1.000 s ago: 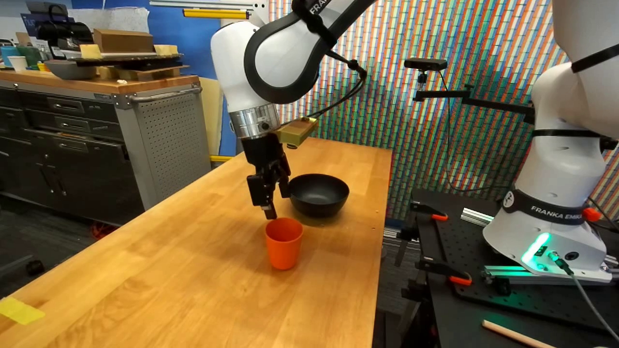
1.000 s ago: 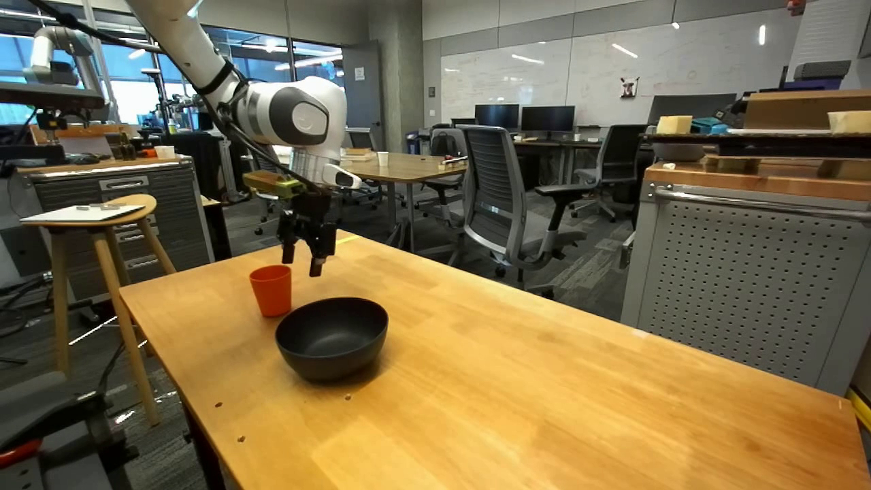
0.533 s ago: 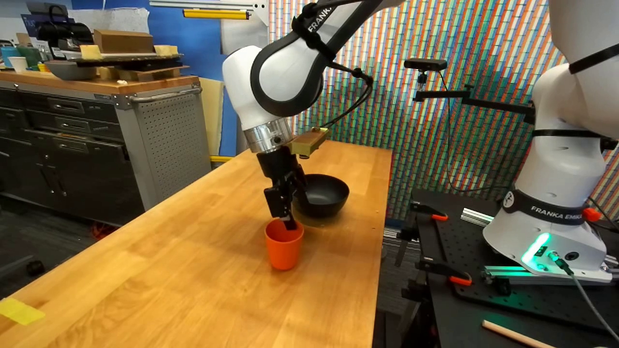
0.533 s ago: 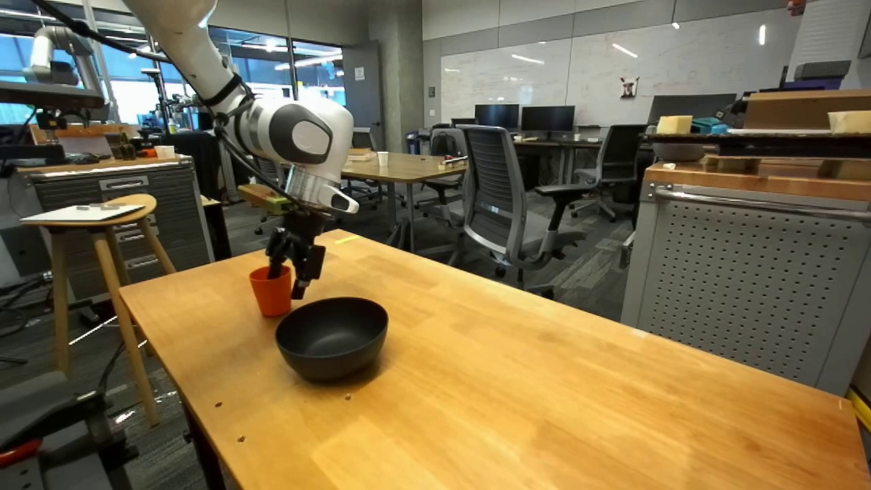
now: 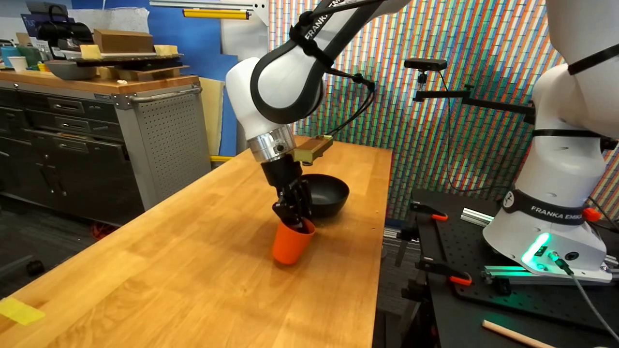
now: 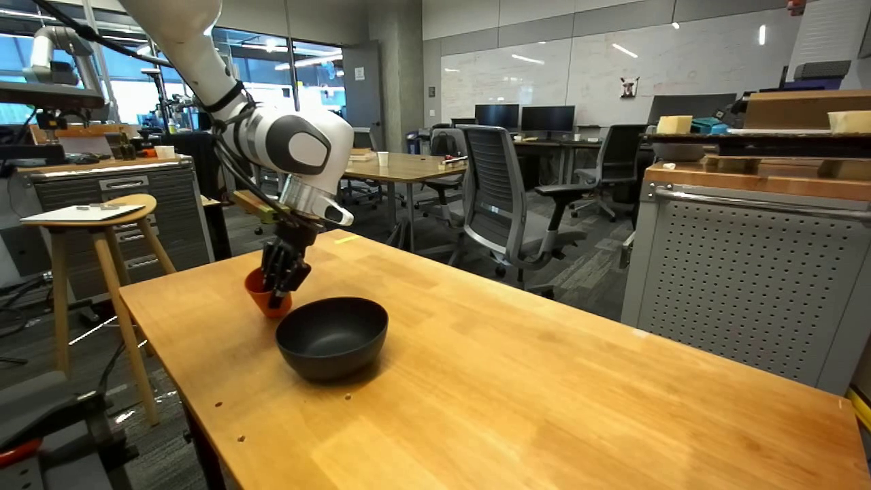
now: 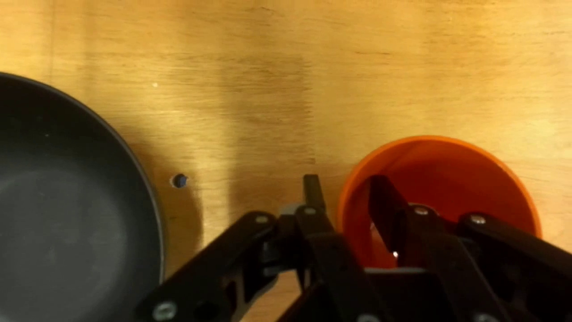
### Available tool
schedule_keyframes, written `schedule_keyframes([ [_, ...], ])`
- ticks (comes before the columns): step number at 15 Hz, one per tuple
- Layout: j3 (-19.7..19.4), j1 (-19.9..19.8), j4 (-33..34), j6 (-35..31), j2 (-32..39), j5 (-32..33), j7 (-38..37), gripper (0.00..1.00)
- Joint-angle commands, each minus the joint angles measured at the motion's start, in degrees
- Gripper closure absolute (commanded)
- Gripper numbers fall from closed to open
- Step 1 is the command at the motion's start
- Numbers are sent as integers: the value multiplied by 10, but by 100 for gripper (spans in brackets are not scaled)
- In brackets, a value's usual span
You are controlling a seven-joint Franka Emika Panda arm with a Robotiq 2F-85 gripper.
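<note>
The gripper [image 7: 346,188] is sitting astride the wall of a tapered orange cup [image 5: 291,247] directly beneath it. In the wrist view the inner finger [image 7: 383,210] is reaching down inside the mouth, and the outer finger [image 7: 314,192] is standing outside, on the side of the black bowl [image 6: 326,369]. Gaps are showing either side of the rim, so the gripper is looking partly spread, not clenched; any contact lower on the wall is going unseen. In both exterior views the cup's long axis is tilting off upright, its mouth leaning toward the edge of the counter [image 6: 544,395] that is facing the robot's base [image 5: 512,232].

The cup is occupying a spot nearer that edge than the opposite one. The bowl is resting upright just beside it, farther from the end bearing yellow tape [image 5: 20,311]. Past the opposite edge a grey office chair [image 6: 493,194] and a perforated steel cabinet [image 6: 748,272] are standing; a whiteboard [image 6: 517,82] is hanging across the room, and a wooden stool [image 6: 141,204] is standing beyond the robot-side corner of the taped end.
</note>
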State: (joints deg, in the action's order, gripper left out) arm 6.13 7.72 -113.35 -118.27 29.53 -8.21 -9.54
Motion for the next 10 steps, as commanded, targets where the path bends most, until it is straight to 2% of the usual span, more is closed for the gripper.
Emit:
schedule_keyframes([
  [1, 5, -6, 10, 15, 2, -23, 14, 96],
  [2, 5, -6, 11, 16, 0, -23, 14, 99],
  [5, -2, -5, 3, 18, -31, -14, 10, 98],
  [10, -47, -11, -50, 7, -146, 36, -31, 96],
])
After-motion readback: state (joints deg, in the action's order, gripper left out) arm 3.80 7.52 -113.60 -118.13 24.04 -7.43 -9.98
